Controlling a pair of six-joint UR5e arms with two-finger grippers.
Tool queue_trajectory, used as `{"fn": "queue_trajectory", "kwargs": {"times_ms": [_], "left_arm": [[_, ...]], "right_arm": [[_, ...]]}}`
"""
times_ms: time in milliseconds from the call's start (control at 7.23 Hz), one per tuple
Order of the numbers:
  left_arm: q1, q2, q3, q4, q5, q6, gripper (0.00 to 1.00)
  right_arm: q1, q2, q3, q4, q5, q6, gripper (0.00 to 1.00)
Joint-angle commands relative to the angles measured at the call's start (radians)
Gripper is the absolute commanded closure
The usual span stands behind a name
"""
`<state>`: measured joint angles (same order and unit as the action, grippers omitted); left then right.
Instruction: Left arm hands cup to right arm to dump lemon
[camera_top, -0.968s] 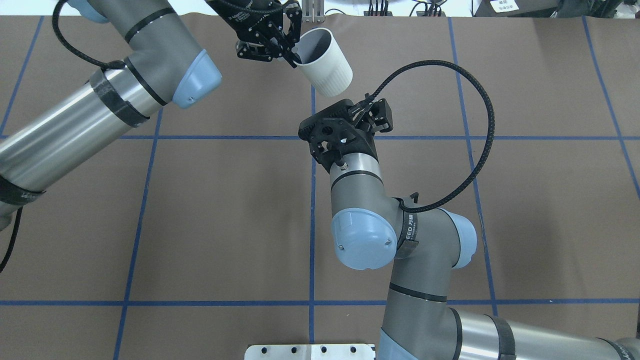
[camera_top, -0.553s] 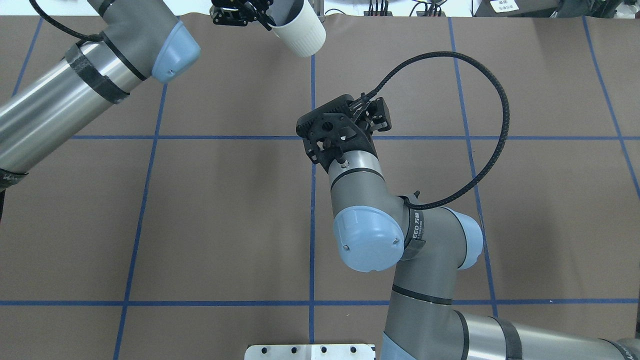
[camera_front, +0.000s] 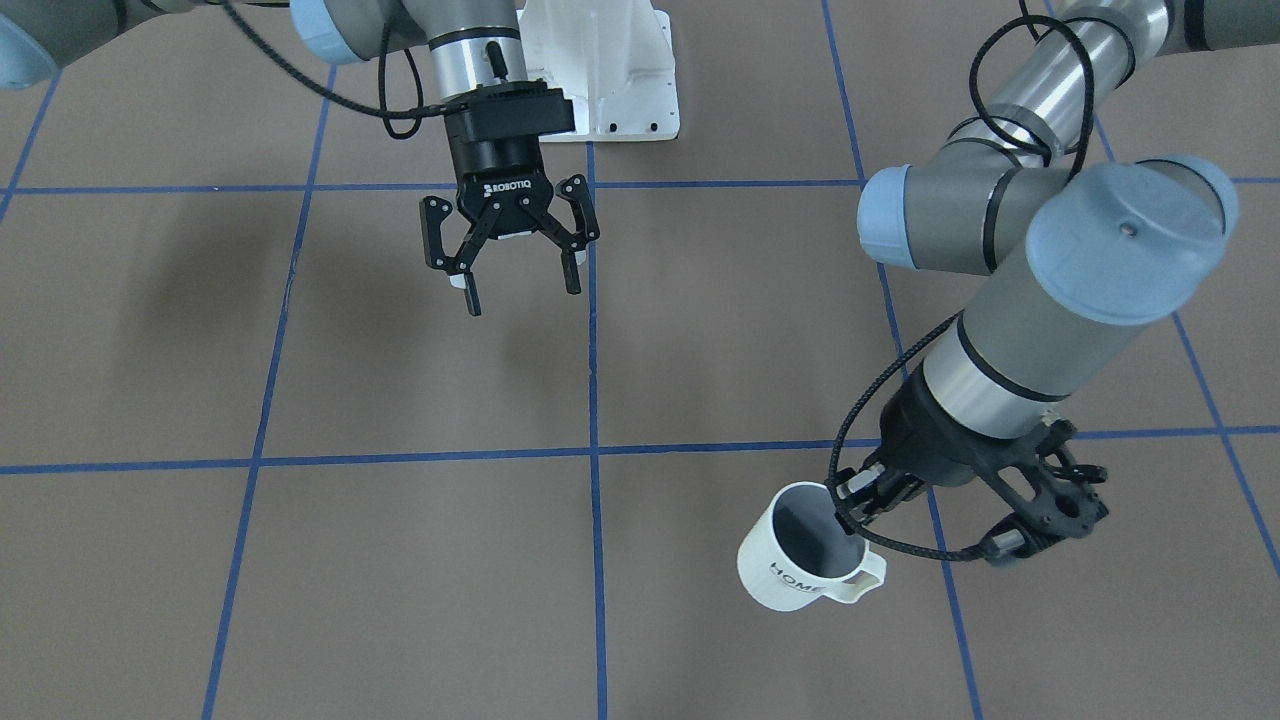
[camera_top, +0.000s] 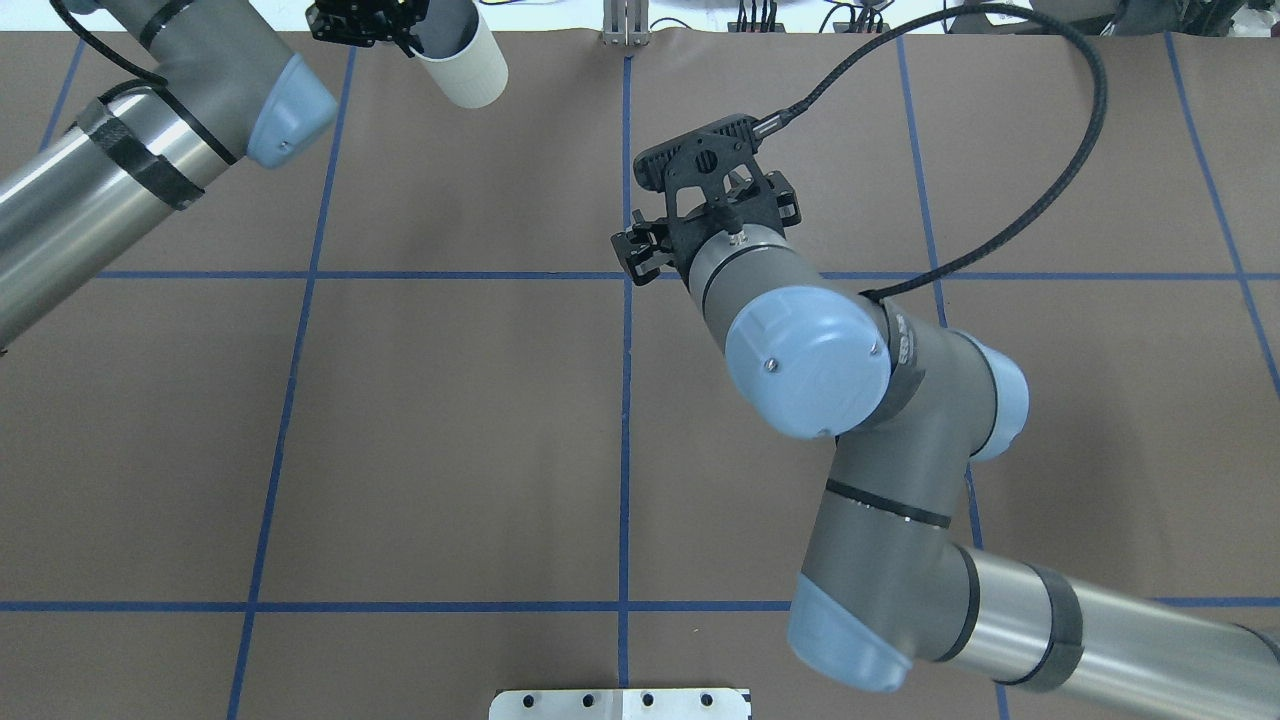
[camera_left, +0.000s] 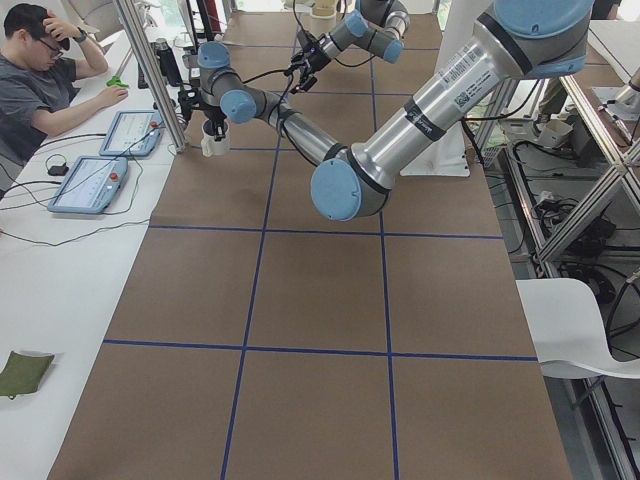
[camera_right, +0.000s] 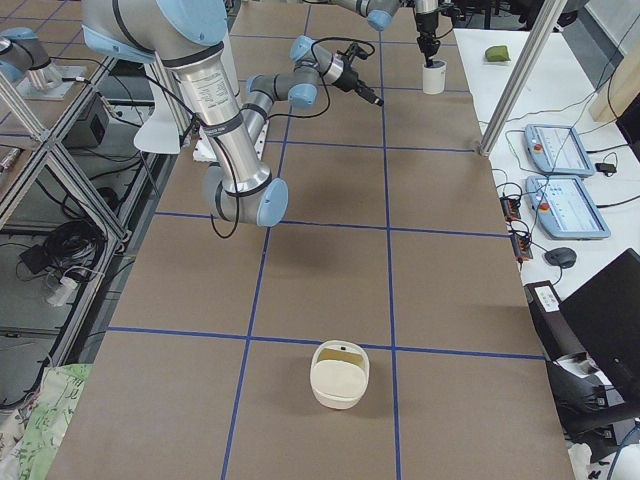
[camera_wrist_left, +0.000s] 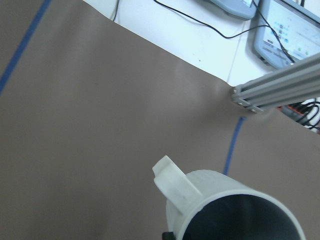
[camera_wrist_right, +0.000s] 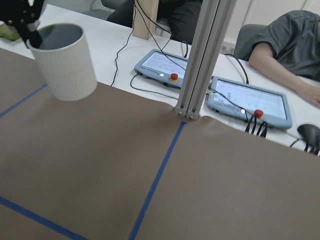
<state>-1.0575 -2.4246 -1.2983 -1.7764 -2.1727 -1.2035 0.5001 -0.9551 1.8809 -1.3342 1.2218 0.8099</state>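
Note:
The off-white ribbed cup (camera_front: 800, 570), "HOME" on its side, hangs over the table's far edge, just left of the middle. My left gripper (camera_front: 858, 498) is shut on its rim beside the handle, one finger inside. In the overhead view the cup (camera_top: 462, 66) sits at the top edge, mouth tipped toward the left gripper (camera_top: 385, 25). The cup's grey inside (camera_wrist_left: 240, 222) shows no lemon; the lemon is out of view. My right gripper (camera_front: 522, 293), marked ROBOTIQ, stands open and empty near the table's middle, well apart from the cup. The right wrist view has the cup (camera_wrist_right: 65, 62) at its upper left.
An aluminium post (camera_wrist_right: 200, 60) stands at the far table edge, with two control tablets (camera_wrist_right: 250, 100) and a seated person (camera_left: 40, 60) behind it. A white base plate (camera_front: 600, 70) lies at the robot's side. An off-white container (camera_right: 340, 375) sits at the table's right end.
The left arm has carried the cup leftward along the far edge. The right wrist has turned and shifted farther from the robot, its cable loop swinging up.

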Motion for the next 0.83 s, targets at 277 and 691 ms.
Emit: {"fn": "queue_trajectory", "kwargs": {"times_ms": [277, 691], "left_arm": [[-0.067, 0.236, -0.187, 0.308, -0.001, 0.503, 1.00], [-0.113, 0.480, -0.314, 0.310, -0.022, 0.750, 1.00]], "right_arm": [[0.393, -0.164, 0.006, -0.029, 0.820, 0.012, 0.00], [0.521, -0.366, 0.075, -0.122, 1.007, -0.073, 0.00]]}}
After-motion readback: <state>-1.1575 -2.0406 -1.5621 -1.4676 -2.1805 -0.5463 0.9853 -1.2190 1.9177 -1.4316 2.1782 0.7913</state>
